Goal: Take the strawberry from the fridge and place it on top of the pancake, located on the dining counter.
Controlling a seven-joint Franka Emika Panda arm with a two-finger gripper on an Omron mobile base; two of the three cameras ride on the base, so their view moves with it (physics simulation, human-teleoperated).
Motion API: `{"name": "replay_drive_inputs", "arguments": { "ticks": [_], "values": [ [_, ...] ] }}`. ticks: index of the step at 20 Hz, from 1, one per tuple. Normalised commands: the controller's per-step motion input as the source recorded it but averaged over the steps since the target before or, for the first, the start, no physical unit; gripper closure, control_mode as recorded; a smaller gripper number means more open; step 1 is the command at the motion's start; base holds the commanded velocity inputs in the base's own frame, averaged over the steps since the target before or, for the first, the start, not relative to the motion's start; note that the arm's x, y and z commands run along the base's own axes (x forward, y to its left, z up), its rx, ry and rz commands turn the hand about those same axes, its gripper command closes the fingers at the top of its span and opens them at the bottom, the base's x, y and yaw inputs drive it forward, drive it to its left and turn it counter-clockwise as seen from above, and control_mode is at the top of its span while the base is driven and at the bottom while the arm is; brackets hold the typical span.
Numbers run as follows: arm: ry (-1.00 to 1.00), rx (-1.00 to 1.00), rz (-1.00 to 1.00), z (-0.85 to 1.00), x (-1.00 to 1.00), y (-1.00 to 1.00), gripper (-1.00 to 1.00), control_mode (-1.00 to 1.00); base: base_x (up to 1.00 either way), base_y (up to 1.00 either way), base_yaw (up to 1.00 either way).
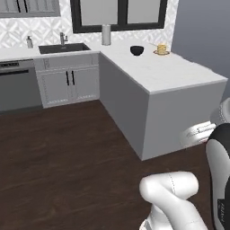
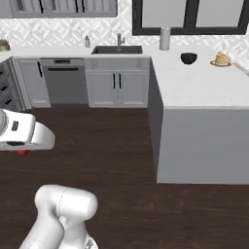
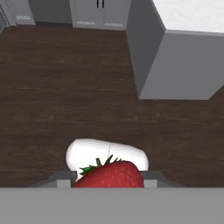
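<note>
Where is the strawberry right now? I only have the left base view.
Observer: In the hand view, the strawberry is gripped between the fingers.
Operator: Is it over the dining counter yet?
Observer: No. The hand view has dark floor under it, and the dining counter lies ahead.
Operator: And the right base view?
Observer: A bit of its red peeks out near that view's left edge, above the floor.

Dark wood-plank floor (image 1: 67, 152) matt, worktop (image 1: 166, 72) white marble-look stone and smooth, cabinets (image 2: 116, 87) matt grey panels, strawberry (image 3: 111, 175) glossy red with seed-dimpled skin, bowl (image 1: 137, 50) black.
</note>
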Motion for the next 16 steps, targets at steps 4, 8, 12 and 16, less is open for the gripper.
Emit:
{"name": "replay_drive_inputs", "arguments": {
  "ticks": [4, 8, 12, 16],
  "values": [
    [0.00, 0.00, 0.00, 0.00, 0.00, 0.00, 1.00, 1.00, 0.99, -1.00, 0.13],
    [0.00, 0.00, 0.00, 0.00, 0.00, 0.00, 1.00, 1.00, 0.84, -1.00, 0.16],
    [0.00, 0.00, 0.00, 0.00, 0.00, 0.00, 1.00, 1.00, 0.48, -1.00, 0.11],
    [0.00, 0.00, 0.00, 0.00, 0.00, 0.00, 1.00, 1.00, 0.23, -1.00, 0.06]
  ]
}}
